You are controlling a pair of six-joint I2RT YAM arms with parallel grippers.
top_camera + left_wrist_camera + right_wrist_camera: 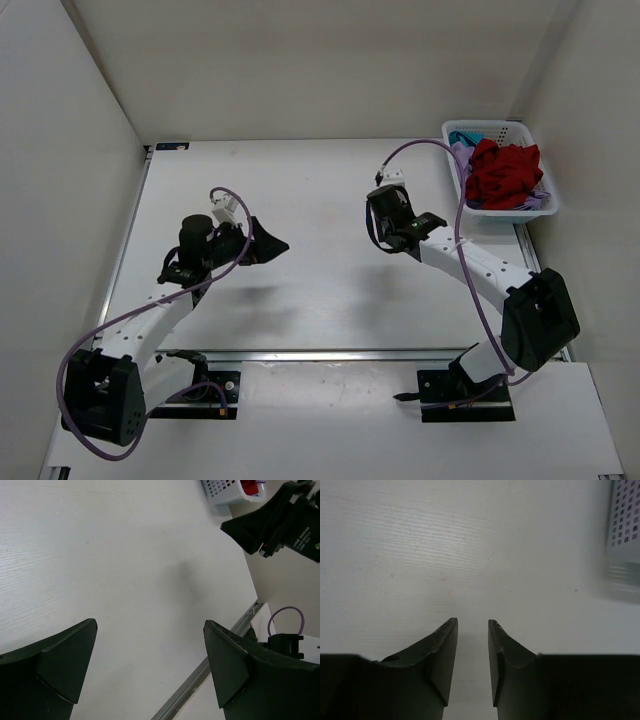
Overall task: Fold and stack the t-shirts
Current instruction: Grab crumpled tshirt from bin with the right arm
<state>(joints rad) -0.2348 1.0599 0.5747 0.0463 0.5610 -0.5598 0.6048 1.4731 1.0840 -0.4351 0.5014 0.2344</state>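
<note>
Basically at zero here: the t-shirts [503,172] sit bunched in the basket [497,127] at the far right corner of the worktop [320,200], nothing folded yet. My left end effector [150,625] hangs wide and empty, and the right end effector [472,622] is narrow, holding nothing.

We saw a white table [320,210] with a faintly grained top. A white lattice basket [497,128] stood on it at the far right corner, close to the right wall. A metal rail [350,355] ran across the table near its front edge. Just in front of it sat the left base [205,390] and the right base [465,392], well apart.
</note>
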